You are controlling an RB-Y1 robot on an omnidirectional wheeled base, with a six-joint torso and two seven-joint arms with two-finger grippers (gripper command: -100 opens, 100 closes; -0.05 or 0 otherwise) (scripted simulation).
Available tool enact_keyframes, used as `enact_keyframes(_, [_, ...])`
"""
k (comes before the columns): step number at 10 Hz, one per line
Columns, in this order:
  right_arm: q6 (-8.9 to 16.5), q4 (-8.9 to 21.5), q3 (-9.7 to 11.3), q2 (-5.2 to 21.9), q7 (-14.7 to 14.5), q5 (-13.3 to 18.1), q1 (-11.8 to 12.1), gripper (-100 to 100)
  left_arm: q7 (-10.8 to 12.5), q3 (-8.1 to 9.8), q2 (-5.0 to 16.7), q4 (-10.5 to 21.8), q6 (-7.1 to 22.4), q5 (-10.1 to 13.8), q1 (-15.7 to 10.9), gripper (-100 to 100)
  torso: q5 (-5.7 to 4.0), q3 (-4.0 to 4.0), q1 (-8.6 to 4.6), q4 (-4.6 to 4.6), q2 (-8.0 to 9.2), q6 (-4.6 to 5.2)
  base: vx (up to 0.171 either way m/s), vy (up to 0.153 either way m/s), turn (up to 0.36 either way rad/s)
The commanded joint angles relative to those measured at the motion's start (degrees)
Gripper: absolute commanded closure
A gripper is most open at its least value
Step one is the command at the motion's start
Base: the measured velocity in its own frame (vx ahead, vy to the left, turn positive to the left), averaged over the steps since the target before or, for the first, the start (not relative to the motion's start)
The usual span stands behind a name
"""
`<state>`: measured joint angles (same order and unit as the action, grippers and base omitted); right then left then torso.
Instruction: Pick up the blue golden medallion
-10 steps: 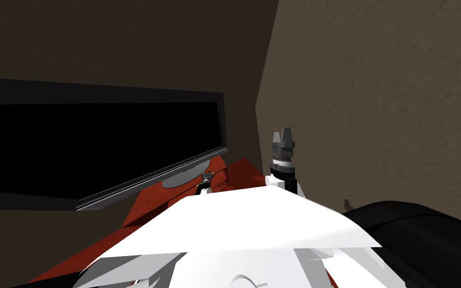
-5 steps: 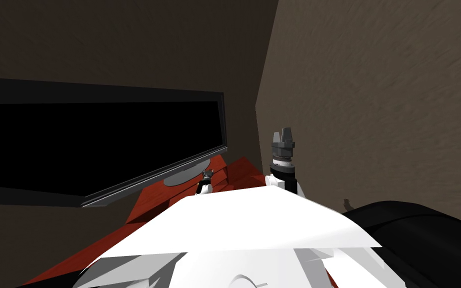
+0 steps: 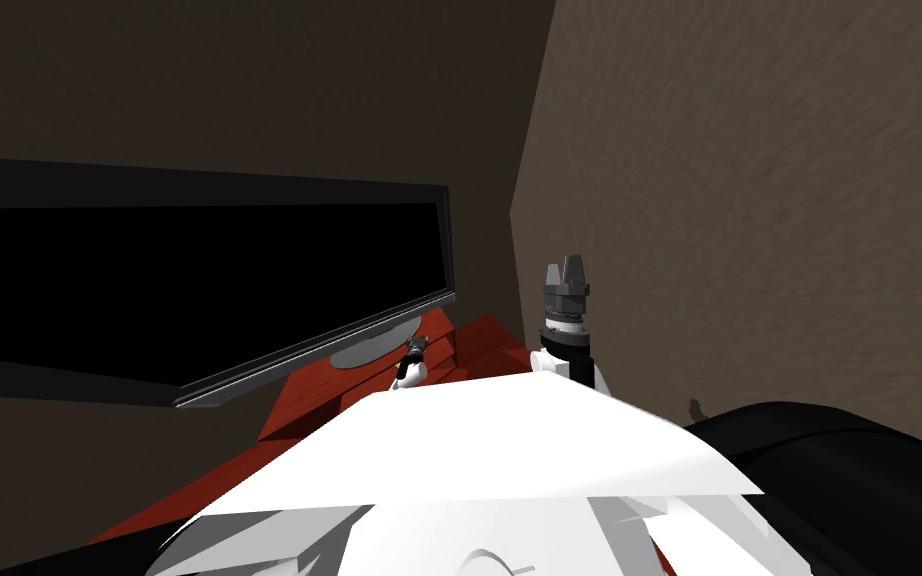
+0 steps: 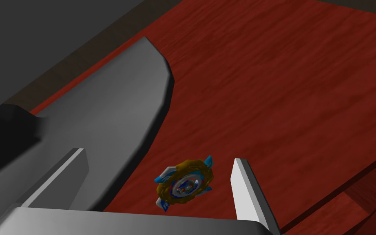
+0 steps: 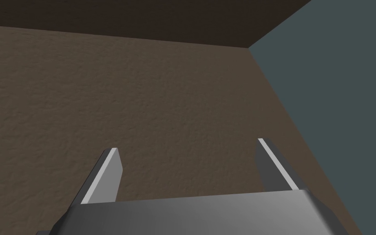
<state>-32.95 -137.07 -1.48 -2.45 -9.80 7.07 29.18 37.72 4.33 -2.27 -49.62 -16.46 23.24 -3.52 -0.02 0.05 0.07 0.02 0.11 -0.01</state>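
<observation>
Edging forward, left gripper [image 4: 158, 156], blades apart, brackets round blue-and-gold medallion [image 4: 184, 185] on red wooden tabletop [image 4: 289, 81]. Right gripper [image 5: 187, 145] raised, blades likewise apart. Closing judged next.

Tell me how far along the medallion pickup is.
Done: the left gripper is over the red wooden top, fingers open, with the blue and gold medallion framed between them beside the grey stand base. In hand: lining up; neither finger touches it, and it sits nearer one finger. Left: closing on it and lifting. The right gripper is raised by the wall, open and empty.
</observation>
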Motion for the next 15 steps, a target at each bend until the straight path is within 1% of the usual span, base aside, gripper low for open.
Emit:
enact_keyframes(1, [0.0,0.0,0.0,0.0,0.0,0.0,0.0,0,0.1,0.74,-0.2,1.9,-0.1,-0.4,-1.3,-100,0.0,0.0,0.0,0.0,0.0,0.0,-0.03,0.012,-0.006])
enact_keyframes(2, [0.0,0.0,0.0,0.0,0.0,0.0,0.0,0,0.7,1.94,-0.2,4.3,-1.2,-1.2,-3.8,-100,0.0,0.01,0.0,0.0,0.01,-0.01,-0.038,0.013,-0.005])
enact_keyframes(3, [0.0,0.0,0.0,0.0,0.0,0.0,0.0,0,0.7,1.94,-0.2,5.9,-1.2,-1.2,-4.4,-100,0.0,0.02,0.01,0.01,0.03,0.0,-0.036,0.009,-0.006])
enact_keyframes(4, [0.0,0.0,0.0,0.0,0.0,0.0,0.0,0,1.4,3.14,-0.3,7.3,-2.3,-2.0,-6.5,-100,0.0,0.02,0.0,0.0,0.04,-0.01,-0.047,0.01,-0.001])
enact_keyframes(5, [0.0,0.0,0.0,0.0,0.0,0.0,0.0,0,1.4,3.14,-0.3,9.6,-2.3,-2.0,-7.5,-100,0.0,0.03,0.0,0.01,0.06,0.0,-0.036,0.015,-0.004])
enact_keyframes(6, [0.0,0.0,0.0,0.0,0.0,0.0,0.0,0,2.0,4.33,-0.3,11.8,-3.4,-2.7,-10.0,-100,0.0,0.03,0.02,0.01,0.04,-0.01,-0.045,0.021,-0.006])
enact_keyframes(7, [0.0,0.0,0.0,0.0,0.0,0.0,0.0,0,2.0,4.33,-0.3,13.7,-3.4,-2.7,-10.6,-100,0.01,0.04,0.04,0.01,0.06,-0.01,-0.036,0.013,-0.005])
enact_keyframes(8, [0.0,0.0,0.0,0.0,0.0,0.0,0.0,0,2.6,5.53,-0.4,15.8,-4.4,-3.5,-13.0,-100,0.01,0.03,0.01,0.01,0.04,-0.01,-0.044,0.008,-0.004])
enact_keyframes(9, [0.0,0.0,0.0,0.0,0.0,0.0,0.0,0,2.6,5.53,-0.4,17.4,-4.4,-3.5,-13.8,-100,0.0,0.04,-0.01,0.01,0.06,-0.01,-0.037,0.008,-0.003])
enact_keyframes(10, [0.0,0.0,0.0,0.0,0.0,0.0,0.0,0,3.2,6.73,-0.4,19.8,-5.5,-4.3,-16.2,-100,0.0,0.03,-0.01,0.01,0.04,-0.01,-0.042,0.007,-0.006])
enact_keyframes(11, [0.0,0.0,0.0,0.0,0.0,0.0,0.0,0,3.2,6.73,-0.4,21.5,-5.5,-4.3,-16.9,-100,0.0,0.03,-0.02,0.01,0.05,-0.01,-0.036,0.01,-0.004])
enact_keyframes(12, [0.0,0.0,0.0,0.0,0.0,0.0,0.0,0,3.4,6.47,-0.3,20.7,-5.6,-4.2,-16.3,-100,0.0,0.03,-0.01,0.0,0.04,-0.01,-0.013,0.005,-0.002])
enact_keyframes(13, [0.0,0.0,0.0,0.0,0.0,0.0,0.0,0,3.3,6.52,-0.3,20.8,-5.6,-4.2,-16.4,100,0.0,0.0,-0.02,-0.01,-0.01,-0.02,0.0,0.0,0.0])
enact_keyframes(15, [0.0,0.0,0.0,0.0,0.0,0.0,0.0,0,3.3,6.49,-0.4,20.8,-5.6,-4.2,-16.4,100,-0.02,-0.03,-0.02,-0.01,-0.06,-0.05,0.0,0.0,0.0])
